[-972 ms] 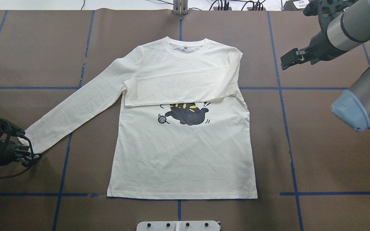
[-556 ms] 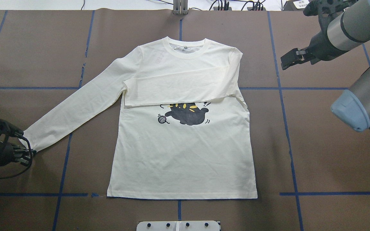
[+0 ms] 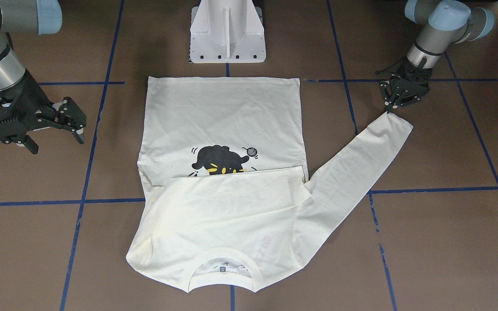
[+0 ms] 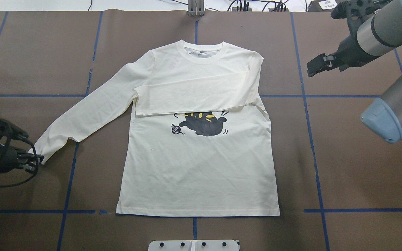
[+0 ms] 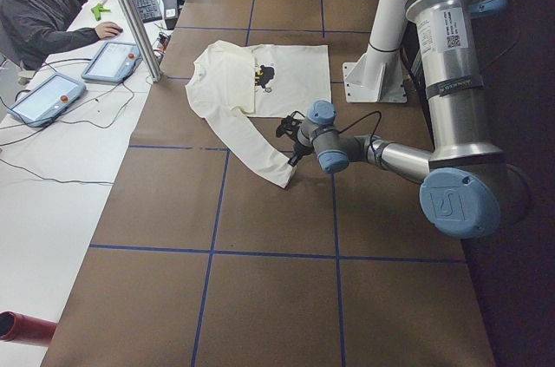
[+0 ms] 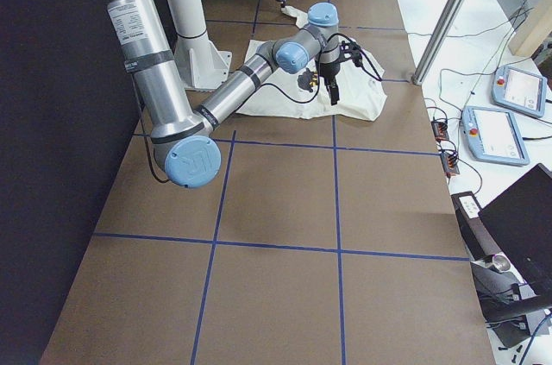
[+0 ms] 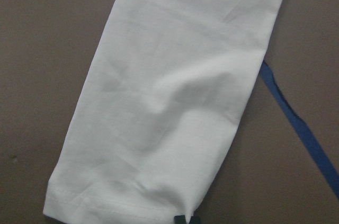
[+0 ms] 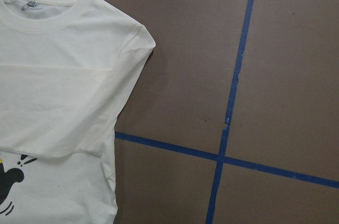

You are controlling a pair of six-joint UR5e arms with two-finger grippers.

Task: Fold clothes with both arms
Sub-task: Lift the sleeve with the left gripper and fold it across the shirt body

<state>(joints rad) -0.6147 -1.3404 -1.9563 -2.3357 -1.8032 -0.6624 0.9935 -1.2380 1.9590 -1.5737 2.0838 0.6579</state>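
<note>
The cream-white shirt lies flat, print side up, in the middle of the brown table. Its black cat print shows below one sleeve that is folded across the chest; the red lettering is hidden. The other sleeve stretches out toward my left gripper, which is shut on the cuff's corner, as the left wrist view shows. My right gripper is open and empty, held above the table beyond the shirt's right shoulder. It also shows in the front view.
The white pedestal base stands at the robot's edge, near the shirt's hem. Blue tape lines cross the table. An operator sits at a side desk with tablets, beside a metal post.
My left gripper has shut on the cuff and moved away from the robot's edge with it, bunching the sleeve's end. My right gripper has hardly moved.
</note>
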